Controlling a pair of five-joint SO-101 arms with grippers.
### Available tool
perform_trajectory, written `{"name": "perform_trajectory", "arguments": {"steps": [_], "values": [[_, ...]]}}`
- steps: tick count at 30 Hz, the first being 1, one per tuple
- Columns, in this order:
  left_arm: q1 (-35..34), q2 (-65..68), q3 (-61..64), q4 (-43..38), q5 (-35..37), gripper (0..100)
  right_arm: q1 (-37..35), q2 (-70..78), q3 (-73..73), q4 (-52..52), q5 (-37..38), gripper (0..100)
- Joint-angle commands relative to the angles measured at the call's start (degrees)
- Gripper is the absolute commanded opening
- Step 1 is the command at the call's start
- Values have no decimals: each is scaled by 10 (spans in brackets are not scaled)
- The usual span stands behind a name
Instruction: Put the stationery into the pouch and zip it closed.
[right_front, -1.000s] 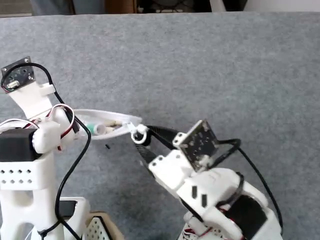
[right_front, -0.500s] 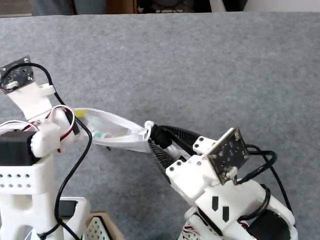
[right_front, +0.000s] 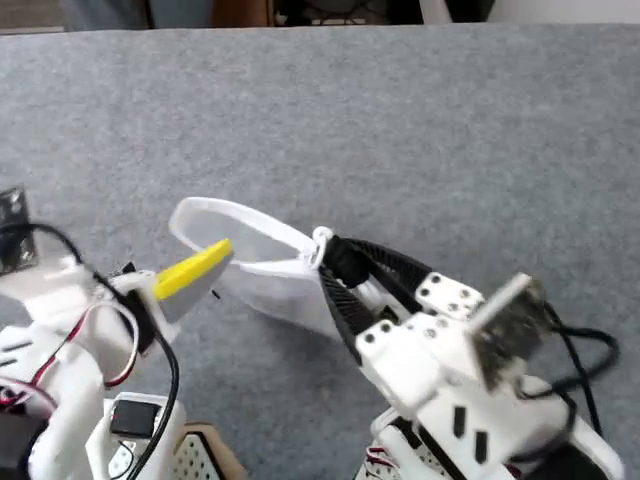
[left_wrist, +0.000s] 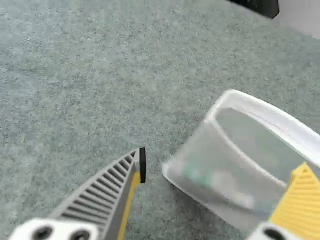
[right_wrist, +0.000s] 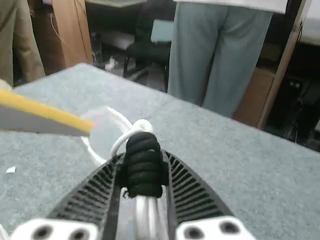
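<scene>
Having withdrawn, the left gripper (left_wrist: 222, 167) gapes empty beside the translucent white zip pouch (right_front: 270, 265). The right gripper (right_wrist: 143, 165), clamped on its black ribbed pull (right_wrist: 143, 150), has dragged it sideways. The mouth appears still unzipped.

One pouch (right_front: 262, 268) lies on the one grey surface (right_front: 450, 130). It carries one zip pull (right_wrist: 141, 126) (a white cord loop with a black wound grip). Two claws are at the pouch. The left claw (left_wrist: 222, 167) has its two fingers spread apart, and the right claw (right_wrist: 143, 172) has its two fingers pressed on the pull. The stationery (left_wrist: 215, 177) inside shows as blurred shapes through the pouch wall, too vague to count. One small white scrap (right_wrist: 10, 170) sits on the surface.
</scene>
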Motion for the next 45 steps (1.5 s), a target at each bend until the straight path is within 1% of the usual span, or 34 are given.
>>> {"name": "perform_trajectory", "arguments": {"steps": [1,10,15,17,20,22,24,26,31,34,37,40,43,45], "values": [[8,-7,-1,1,0,440,7,-4,-51,0,4,11],[7,-9,0,1,-1,440,7,1,-76,-5,5,11],[7,-9,0,1,-1,440,8,1,-73,-8,42,11],[7,-9,0,1,-2,440,11,1,-73,-19,45,11],[7,-9,0,1,-3,440,64,1,-72,-46,46,11],[7,-9,0,2,-16,440,103,1,-72,-59,48,11],[7,-9,0,2,-21,440,127,1,-72,-63,69,11],[7,-9,0,3,-21,440,140,1,-72,-63,83,11],[7,-9,0,3,-21,440,166,0,-71,-63,84,11],[8,-9,0,3,-21,440,170,1,-38,-63,83,11],[8,-9,0,3,-21,440,166,2,30,-75,82,11],[8,-9,0,3,-31,440,156,2,119,-139,82,11],[11,-9,14,3,-68,440,124,2,189,-206,82,11],[12,-9,44,3,-91,437,108,2,224,-258,78,11]]}}
